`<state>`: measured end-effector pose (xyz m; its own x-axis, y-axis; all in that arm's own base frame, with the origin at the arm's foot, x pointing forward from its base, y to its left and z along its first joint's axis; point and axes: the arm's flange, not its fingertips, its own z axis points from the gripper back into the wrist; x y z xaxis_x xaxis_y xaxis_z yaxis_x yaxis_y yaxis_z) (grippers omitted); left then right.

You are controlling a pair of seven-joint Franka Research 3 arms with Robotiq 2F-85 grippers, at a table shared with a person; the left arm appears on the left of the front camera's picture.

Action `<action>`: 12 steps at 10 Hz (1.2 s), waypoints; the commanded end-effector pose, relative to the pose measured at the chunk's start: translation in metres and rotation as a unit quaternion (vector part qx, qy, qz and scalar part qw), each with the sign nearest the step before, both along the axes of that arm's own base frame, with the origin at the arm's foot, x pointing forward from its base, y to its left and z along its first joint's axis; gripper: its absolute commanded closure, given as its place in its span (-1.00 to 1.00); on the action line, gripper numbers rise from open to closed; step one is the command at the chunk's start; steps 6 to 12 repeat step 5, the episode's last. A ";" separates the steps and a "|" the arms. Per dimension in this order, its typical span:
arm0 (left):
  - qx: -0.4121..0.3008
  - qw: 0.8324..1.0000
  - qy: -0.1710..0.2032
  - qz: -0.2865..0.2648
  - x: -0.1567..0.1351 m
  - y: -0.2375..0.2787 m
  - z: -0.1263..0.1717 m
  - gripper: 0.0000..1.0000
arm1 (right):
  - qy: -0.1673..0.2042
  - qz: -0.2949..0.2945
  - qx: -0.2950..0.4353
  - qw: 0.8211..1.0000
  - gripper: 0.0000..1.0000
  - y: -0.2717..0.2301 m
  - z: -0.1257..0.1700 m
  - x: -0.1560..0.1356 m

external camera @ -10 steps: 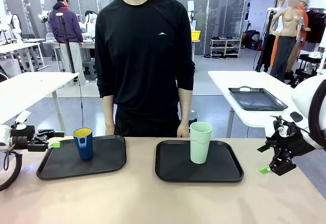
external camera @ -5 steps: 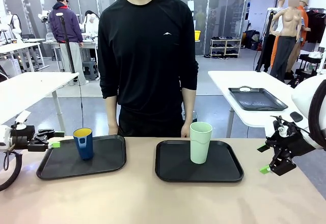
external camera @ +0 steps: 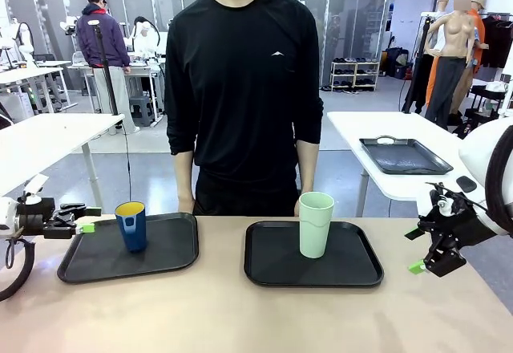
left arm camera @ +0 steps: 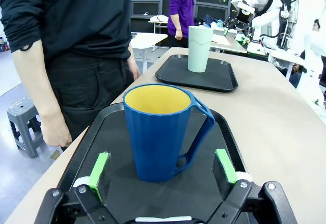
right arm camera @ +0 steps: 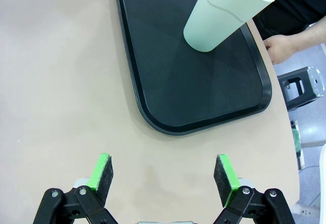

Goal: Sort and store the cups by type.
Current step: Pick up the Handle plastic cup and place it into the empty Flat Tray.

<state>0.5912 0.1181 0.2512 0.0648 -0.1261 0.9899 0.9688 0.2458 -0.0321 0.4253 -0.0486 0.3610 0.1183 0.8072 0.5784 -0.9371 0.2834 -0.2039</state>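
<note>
A dark blue cup [external camera: 131,225] with a yellow inside stands upright on the left black tray [external camera: 172,253]. In the left wrist view the blue cup [left arm camera: 155,132] has a handle on its right side. My left gripper [external camera: 86,227] hangs open just left of it, level with the cup, its green pads [left arm camera: 99,167] apart. A tall mint-green cup [external camera: 315,224] stands on the right black tray [external camera: 353,269]. My right gripper [external camera: 418,266] is open off that tray's right edge. From the right wrist, the mint cup [right arm camera: 226,12] is well ahead of my right gripper [right arm camera: 163,173].
A person in black stands at the far edge, a hand [right arm camera: 280,47] hanging by the right tray [right arm camera: 178,81]. Bare tan table [external camera: 240,313] lies in front of both trays. A stool [right arm camera: 304,86] stands beyond the far edge.
The person has shifted a little toward picture right. Both arms and both cups have stayed where they were.
</note>
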 end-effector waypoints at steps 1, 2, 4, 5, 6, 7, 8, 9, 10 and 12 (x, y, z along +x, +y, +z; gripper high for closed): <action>0.002 1.000 0.001 -0.001 0.001 0.000 0.001 -1.00 | 0.002 0.002 -0.001 1.000 -1.00 0.000 0.001 0.001; 0.002 1.000 0.001 -0.001 0.001 0.000 0.001 -1.00 | 0.002 0.002 -0.001 1.000 -1.00 0.000 0.001 0.001; 0.002 1.000 0.001 -0.001 0.001 0.000 0.001 -1.00 | 0.002 0.002 -0.001 1.000 -1.00 0.000 0.001 0.001; 0.002 1.000 0.001 -0.001 0.001 0.000 0.001 -1.00 | 0.002 0.002 -0.001 1.000 -1.00 0.000 0.001 0.001; 0.002 1.000 0.001 -0.001 0.001 0.000 0.001 -1.00 | 0.002 0.002 -0.001 1.000 -1.00 0.000 0.001 0.001; 0.002 1.000 0.001 -0.001 0.001 0.000 0.001 -1.00 | 0.002 0.002 -0.001 1.000 -1.00 0.000 0.001 0.001; 0.002 1.000 0.001 -0.001 0.001 0.000 0.001 -1.00 | 0.002 0.002 -0.001 1.000 -1.00 0.000 0.001 0.001; 0.002 1.000 0.001 -0.001 0.001 0.000 0.001 -1.00 | 0.002 0.002 -0.001 1.000 -1.00 0.000 0.001 0.001; 0.002 1.000 0.001 -0.001 0.001 0.000 0.001 -1.00 | 0.002 0.002 -0.001 1.000 -1.00 0.000 0.001 0.001; 0.002 1.000 0.001 -0.001 0.001 0.000 0.001 -1.00 | 0.002 0.002 -0.001 1.000 -1.00 0.000 0.001 0.001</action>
